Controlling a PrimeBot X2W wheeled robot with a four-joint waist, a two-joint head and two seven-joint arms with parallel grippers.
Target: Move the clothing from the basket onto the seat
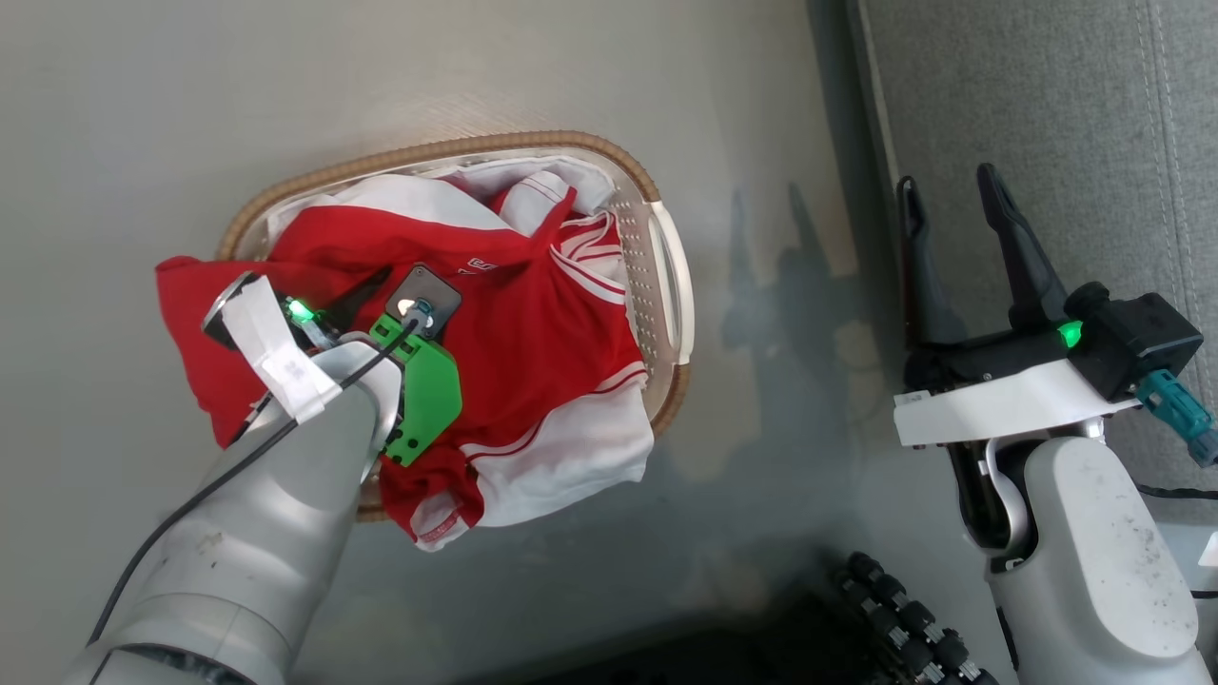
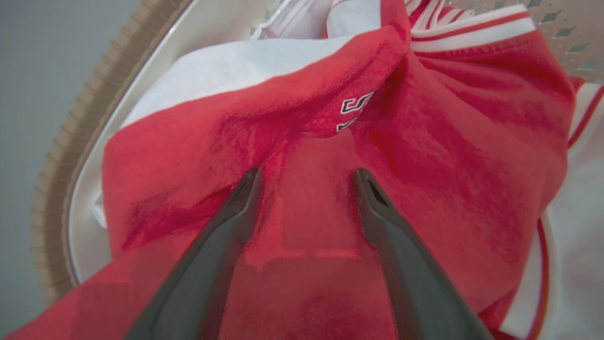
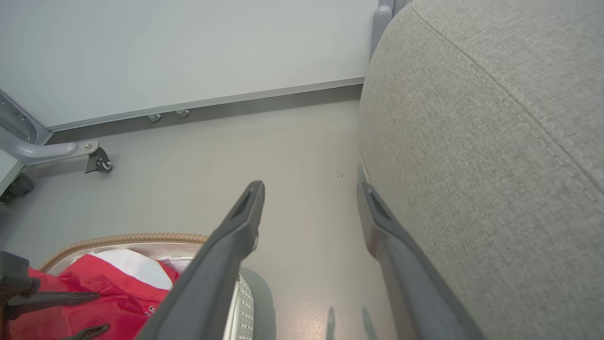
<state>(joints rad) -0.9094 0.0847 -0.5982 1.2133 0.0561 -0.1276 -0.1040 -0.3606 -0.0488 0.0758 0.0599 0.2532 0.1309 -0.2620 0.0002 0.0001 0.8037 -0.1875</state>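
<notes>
Clothing: red heap [image 1: 533, 323] piled in the basket [image 1: 571, 143], edges spilling over the rim, so none of it's on the seat [image 1: 1047, 95] yet.
Left fingers: [image 2: 236, 212] spread wide, tips down at a red fold, nothing pinched. Looks lined up for a grab.
Right fingers: [image 1: 1018, 247] open too and empty, hanging by the seat edge, well apart from the basket. My guess is they're just keeping clear.
</notes>
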